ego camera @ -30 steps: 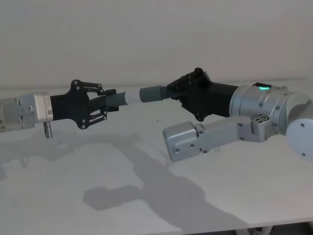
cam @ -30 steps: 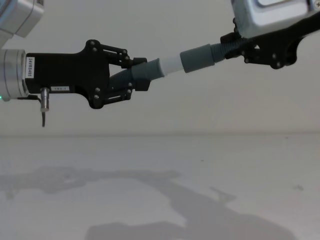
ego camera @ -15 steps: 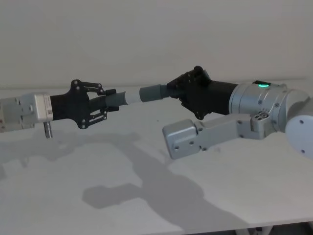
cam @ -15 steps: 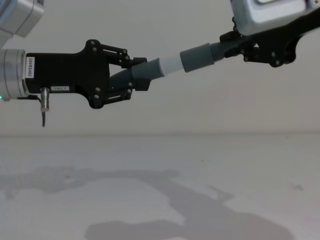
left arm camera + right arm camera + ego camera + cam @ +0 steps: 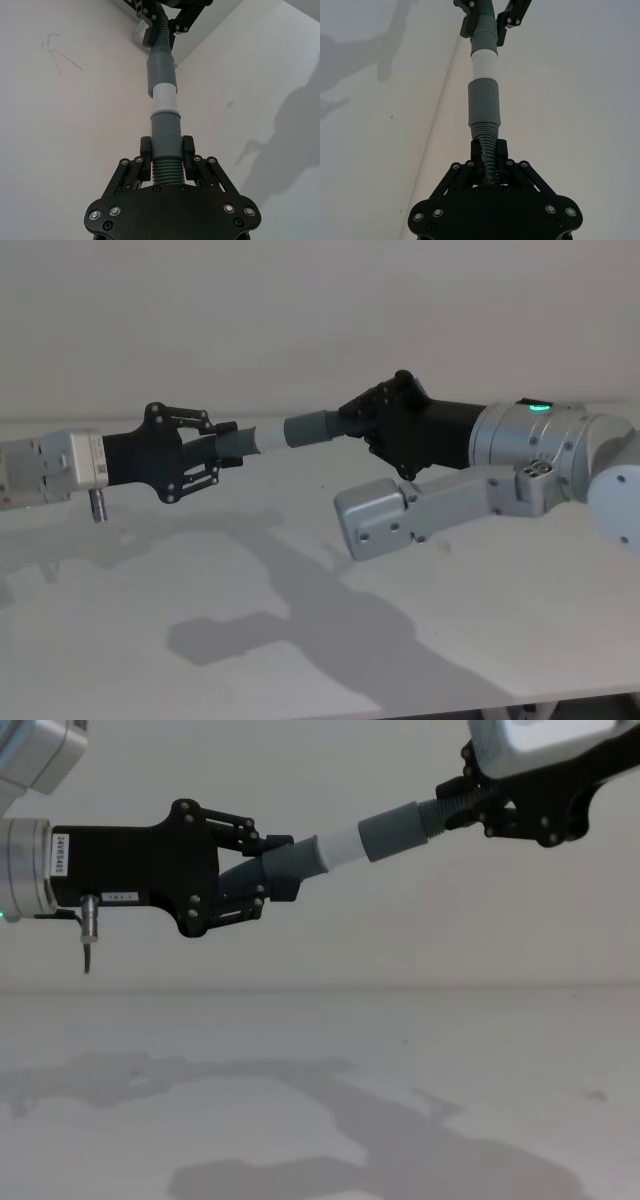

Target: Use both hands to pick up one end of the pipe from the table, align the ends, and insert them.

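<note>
- Tabletop (image 5: 300,640): both pipe pieces hang well above it.
- Left hand (image 5: 228,445) pinches the white-tipped piece (image 5: 166,132); right hand (image 5: 352,425) pinches the collared piece (image 5: 485,140).
- White tip (image 5: 270,435) meets grey collar (image 5: 308,429); their axes are nearly collinear, running left to right.
- Label (image 5: 62,855) on the left hand appears to read "24VRS485".

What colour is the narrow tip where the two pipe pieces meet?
White; the tip shows best in the left wrist view.
</note>
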